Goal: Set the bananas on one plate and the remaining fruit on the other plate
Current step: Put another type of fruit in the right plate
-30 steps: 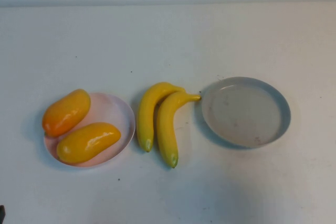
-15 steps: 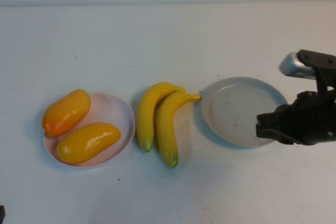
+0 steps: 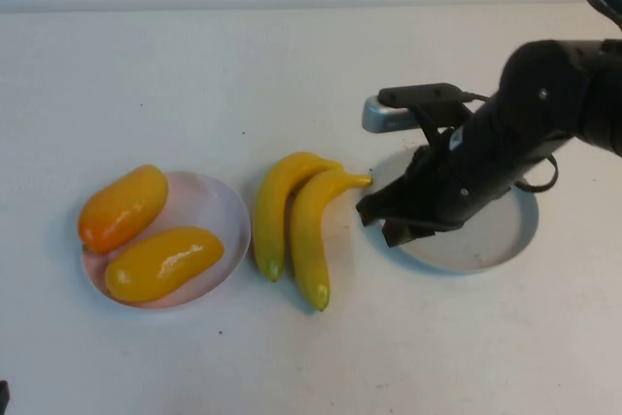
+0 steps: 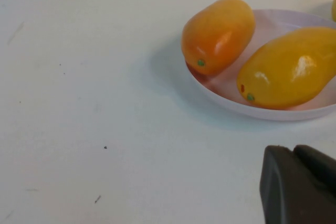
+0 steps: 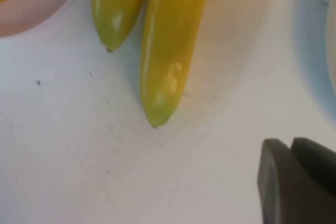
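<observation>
The right arm (image 3: 486,157) covers much of the blue-grey plate (image 3: 505,240); the right gripper (image 3: 389,221) fingers' state is unclear.

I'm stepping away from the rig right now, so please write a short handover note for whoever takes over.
Left gripper: parked near the pink plate, holding nothing seen.
Right gripper: over the grey plate's left edge, beside the bananas, carrying nothing.
Done: both mango-like fruits lie on the pink plate.
Left: both bananas lie on the table between the plates; move them onto the grey plate.

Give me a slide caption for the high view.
Right gripper over grey plate nears bananas; mangoes on pink plate.
</observation>
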Motion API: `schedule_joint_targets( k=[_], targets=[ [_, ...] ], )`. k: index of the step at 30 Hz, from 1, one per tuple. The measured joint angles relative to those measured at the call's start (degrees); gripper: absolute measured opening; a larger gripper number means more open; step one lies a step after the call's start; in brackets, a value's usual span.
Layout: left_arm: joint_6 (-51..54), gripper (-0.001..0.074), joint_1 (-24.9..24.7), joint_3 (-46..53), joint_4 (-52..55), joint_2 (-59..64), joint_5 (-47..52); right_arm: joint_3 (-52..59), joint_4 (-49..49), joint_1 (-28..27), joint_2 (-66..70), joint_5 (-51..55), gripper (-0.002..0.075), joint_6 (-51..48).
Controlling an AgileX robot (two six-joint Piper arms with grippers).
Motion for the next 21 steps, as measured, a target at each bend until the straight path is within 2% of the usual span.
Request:
schedule_joint_targets(
  k=[2,9,15,21],
  targets=[
    [0.0,-0.0003,0.0,0.0,0.0,0.0,0.0,-4.2,-0.2,0.1,2.6,3.0,0.0034,0.8],
    [0.0,-0.0003,0.0,0.0,0.0,0.0,0.0,-20.2,-2.1,3.3,13.9,8.3,0.0242,5.4],
    [0.0,-0.0003,0.0,0.0,0.0,0.0,0.0,-33.2,-4.0,5.5,23.2,15.1,0.0314,8.1],
    [0.0,-0.0003,0.0,0.0,0.0,0.0,0.0,-43.1,-7.2,5.7,31.4,19.9,0.0419,11.0]
  ],
)
